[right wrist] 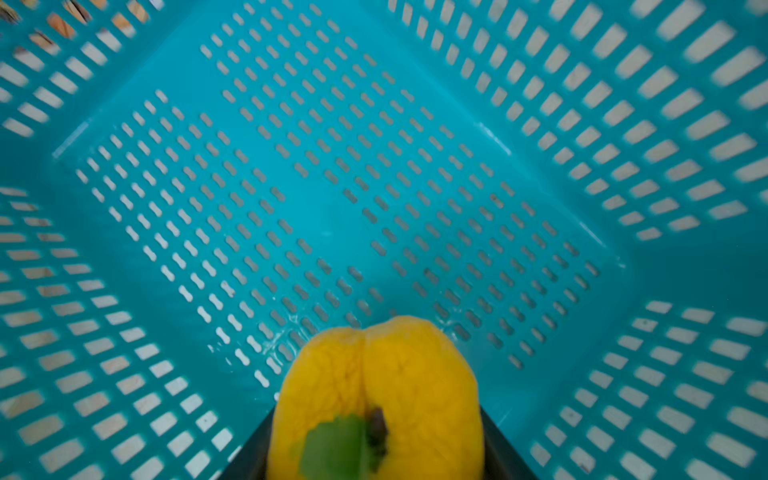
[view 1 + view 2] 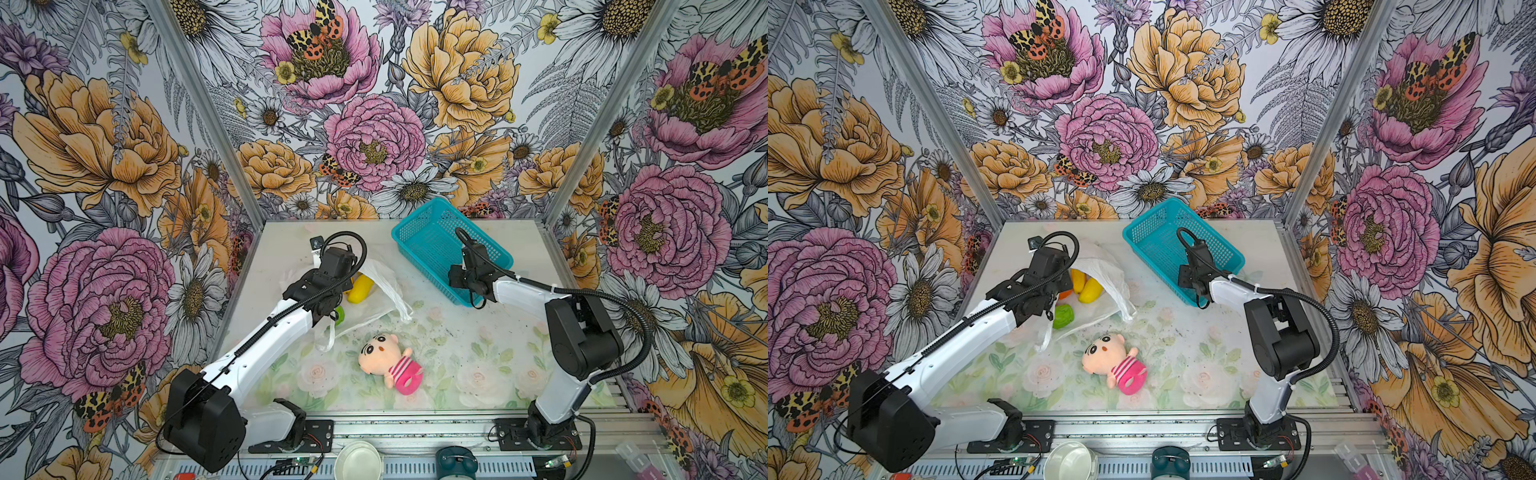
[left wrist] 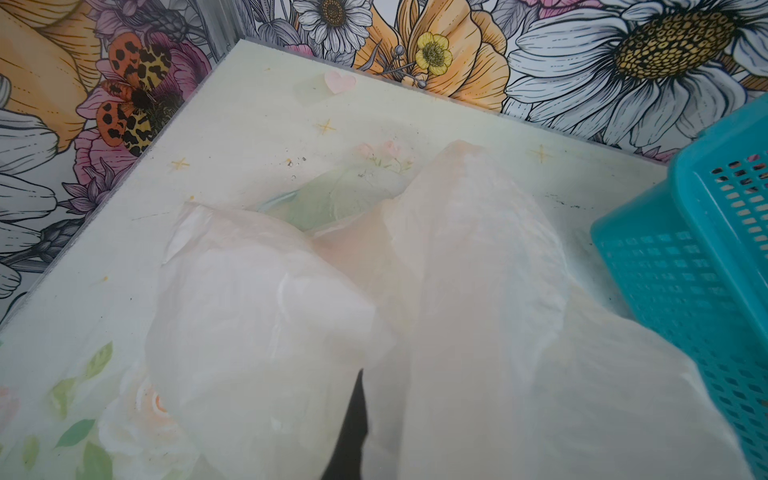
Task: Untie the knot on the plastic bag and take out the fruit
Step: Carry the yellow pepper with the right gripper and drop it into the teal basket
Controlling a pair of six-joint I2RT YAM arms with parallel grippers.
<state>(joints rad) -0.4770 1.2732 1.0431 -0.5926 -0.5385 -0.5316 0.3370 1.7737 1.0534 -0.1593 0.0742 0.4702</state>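
1. In both top views the left gripper [image 2: 340, 272] is raised over the far edge of the plastic bag [image 2: 386, 286], which lies crumpled on the table [image 2: 478, 357] left of centre. Its mouth gapes toward the near side and its handle loops trail loose. The wrist hides the fingertips here.
2. Inside the open mouth I can see a long yellow fruit [image 2: 360, 289] and a green fruit [image 2: 1063, 316], both resting on the bag's lower sheet.
3. The right gripper [image 2: 463, 270] hangs over the teal basket [image 2: 419, 245] at the back right. A plush doll [image 2: 388, 359] lies face up at the front, apart from the bag.
4. From the left wrist, the fingers show as 1 dark sliver pressed together, with the bag's thin film gathered around them and lifted in 2 billows. The jaws are clamped on the plastic bag. The basket's corner sits just beside it.
5. From the right wrist, a round yellow fruit [image 1: 374, 399] with a green leaf is pinched between the 2 dark jaws, held above the basket's perforated floor.
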